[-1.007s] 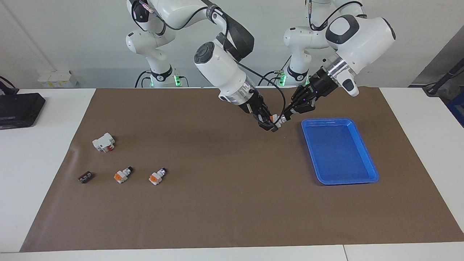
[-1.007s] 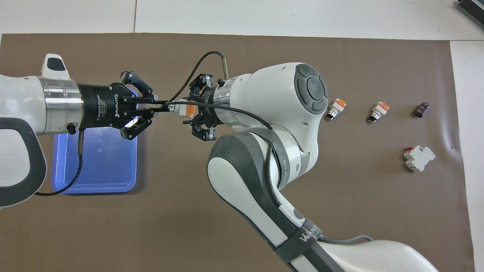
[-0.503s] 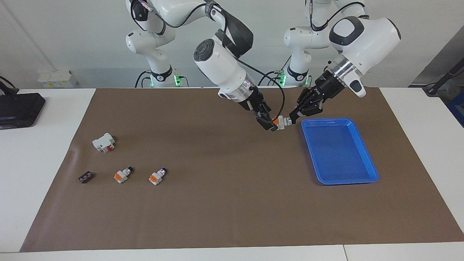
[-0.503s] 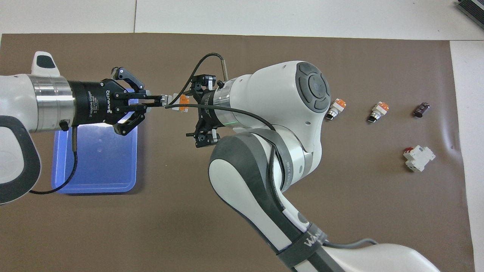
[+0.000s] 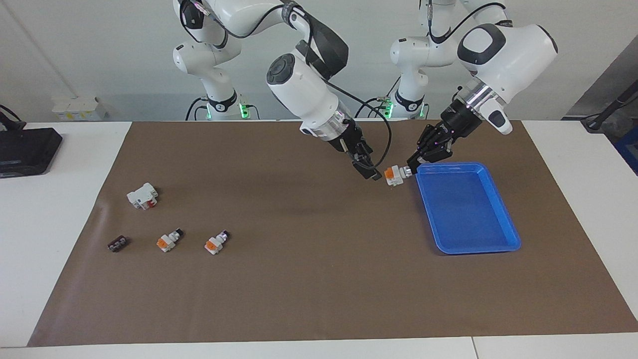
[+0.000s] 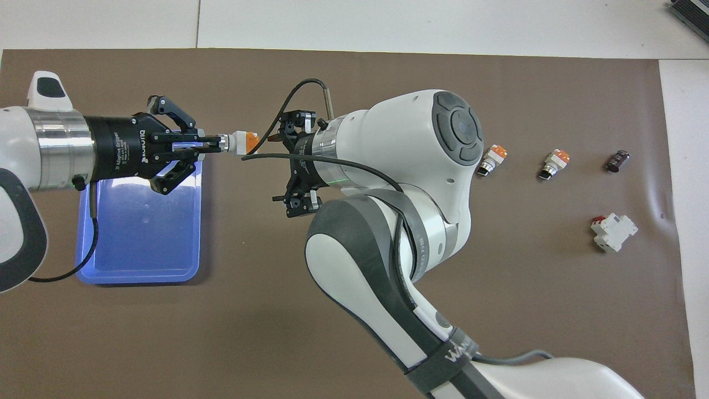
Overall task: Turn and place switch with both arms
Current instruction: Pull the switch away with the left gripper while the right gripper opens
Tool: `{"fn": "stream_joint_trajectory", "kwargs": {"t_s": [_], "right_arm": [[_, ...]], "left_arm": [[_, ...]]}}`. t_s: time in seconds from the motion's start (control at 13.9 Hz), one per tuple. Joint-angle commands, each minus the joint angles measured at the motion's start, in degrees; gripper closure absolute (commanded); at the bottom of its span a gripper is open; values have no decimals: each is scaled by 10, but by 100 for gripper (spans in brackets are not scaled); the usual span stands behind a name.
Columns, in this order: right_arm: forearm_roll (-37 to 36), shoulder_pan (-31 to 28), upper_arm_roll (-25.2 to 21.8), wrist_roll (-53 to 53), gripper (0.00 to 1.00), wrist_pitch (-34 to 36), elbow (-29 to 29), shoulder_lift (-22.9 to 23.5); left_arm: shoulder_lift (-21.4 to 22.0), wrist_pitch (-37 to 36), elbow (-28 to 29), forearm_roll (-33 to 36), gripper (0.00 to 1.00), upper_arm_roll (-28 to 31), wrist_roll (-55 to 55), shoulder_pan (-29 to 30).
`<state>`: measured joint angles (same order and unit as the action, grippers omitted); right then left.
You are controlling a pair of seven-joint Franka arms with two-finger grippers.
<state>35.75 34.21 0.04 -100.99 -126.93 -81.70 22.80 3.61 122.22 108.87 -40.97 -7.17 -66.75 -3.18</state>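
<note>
Brown paper mat (image 5: 309, 279) covers the white table, and above it, just beside the rim of the shallow blue plastic tray (image 5: 503, 247), hangs the small white plastic switch with an orange face (image 5: 394, 175). The left gripper (image 5: 409, 168), a black two-finger claw reaching down from the white left arm, pinches this switch by its dark tip end, fingertips pressed tight on it. The right gripper (image 5: 373, 174), black as well, is close beside the switch's orange face but apart from it, its fingers spread wide. Toward the right arm's end of the mat lie two more white-and-orange switches (image 5: 168, 241) (image 5: 216, 243), a small flat dark-brown piece (image 5: 117, 244) and a larger white block with a red mark (image 5: 143, 195).
</note>
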Motion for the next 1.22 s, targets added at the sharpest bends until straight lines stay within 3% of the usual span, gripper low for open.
{"fn": "stream_joint_trajectory", "kwargs": {"t_s": [0.0,0.29,0.65,0.79,1.01,1.15], "right_arm": [[-9,-5,4,4,0,8,-11,-12],[-32,-19,0,45,0,33,-15,-18],[-179,-41,0,312,0,127,-21,-46],[-207,-77,0,441,0,148,-40,-75],[-215,-149,-1,705,0,151,-83,-127],[-257,-188,-1,751,0,163,-87,-151]], "left_arm": [[3,11,10,15,100,0,40,22],[4,14,21,72,100,0,105,56],[4,18,56,117,100,0,301,122],[0,21,73,192,100,0,376,135],[-4,37,98,220,100,0,472,147],[-6,39,112,258,100,0,548,159]]}}
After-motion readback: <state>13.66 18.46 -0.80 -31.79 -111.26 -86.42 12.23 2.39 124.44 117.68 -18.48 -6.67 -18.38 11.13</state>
